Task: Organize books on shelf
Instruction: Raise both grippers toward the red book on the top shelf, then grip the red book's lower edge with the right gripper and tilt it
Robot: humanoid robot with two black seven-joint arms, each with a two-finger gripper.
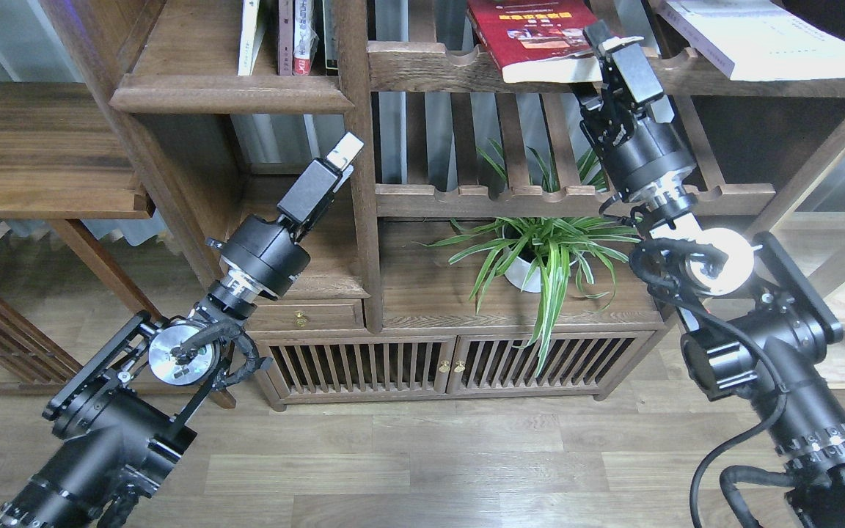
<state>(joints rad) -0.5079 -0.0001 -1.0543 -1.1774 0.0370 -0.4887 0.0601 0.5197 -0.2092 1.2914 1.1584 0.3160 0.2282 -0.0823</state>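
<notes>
Our right gripper [608, 45], fingers apart, brackets the red book [532, 29]'s overhanging corner (thin, floppy, light); grip nearer its spine.

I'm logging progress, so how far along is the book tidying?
Some books already stand upright on the solid shelf. The right gripper is at the red book on the slatted rack. The pale book lies untouched.
</notes>
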